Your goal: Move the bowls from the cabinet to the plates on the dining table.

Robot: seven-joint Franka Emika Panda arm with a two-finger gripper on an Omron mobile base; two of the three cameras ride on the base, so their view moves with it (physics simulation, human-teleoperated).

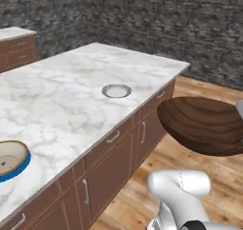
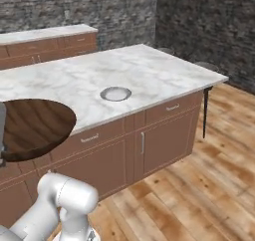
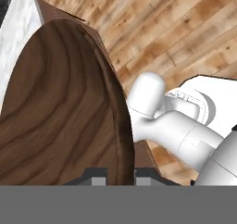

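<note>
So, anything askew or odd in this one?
Only the dark wooden bowl: the gripper holds it by its rim, tilted and out past the dining table edge over the floor. The empty plate and cream bowl sit flat.

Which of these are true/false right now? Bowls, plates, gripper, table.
1. The gripper is shut on the dark bowl's rim. True.
2. The dark bowl rests on the table. False: it is held in the air beside the table, over the wood floor.
3. A pale plate lies bare on the table near its front edge. True.
4. The cream bowl is in the gripper. False: it sits on the table, on something with a blue rim.
5. The drawers under the table stand open. False: all fronts look closed.
</note>
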